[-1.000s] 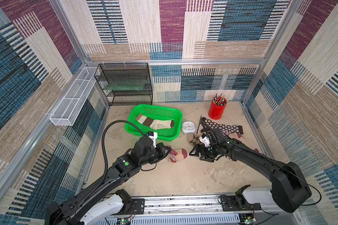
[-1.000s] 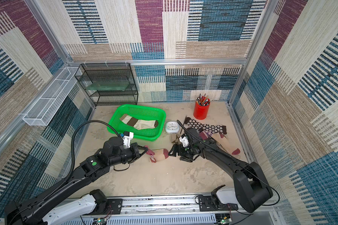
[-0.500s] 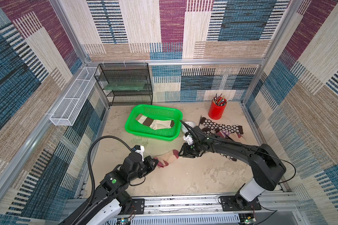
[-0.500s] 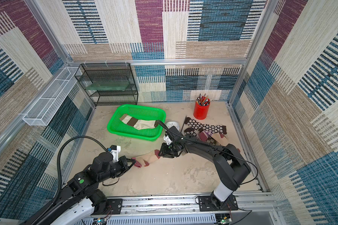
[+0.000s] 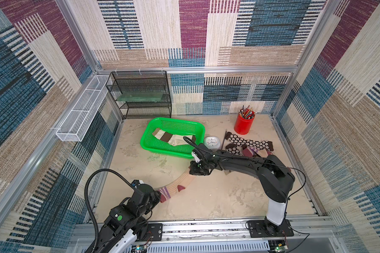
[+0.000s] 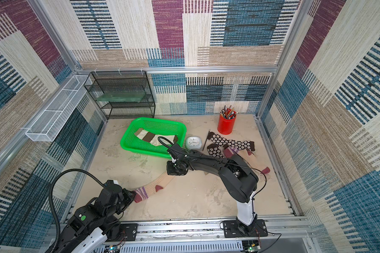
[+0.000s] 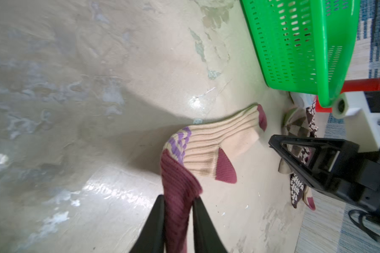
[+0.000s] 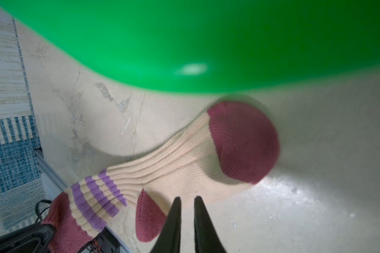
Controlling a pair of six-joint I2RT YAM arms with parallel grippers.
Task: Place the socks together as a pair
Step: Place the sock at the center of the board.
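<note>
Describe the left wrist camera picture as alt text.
A tan sock with purple stripes lies on a beige table, its maroon cuff between the black fingers of the left gripper. A green basket and the right gripper sit beyond its toe.

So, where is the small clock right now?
In both top views the clock lies between the green basket and the flowered socks, just beyond the right gripper.

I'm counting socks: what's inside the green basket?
A cream sock with brown blocks lies inside the green basket. Whether another lies beneath it cannot be seen.
</note>
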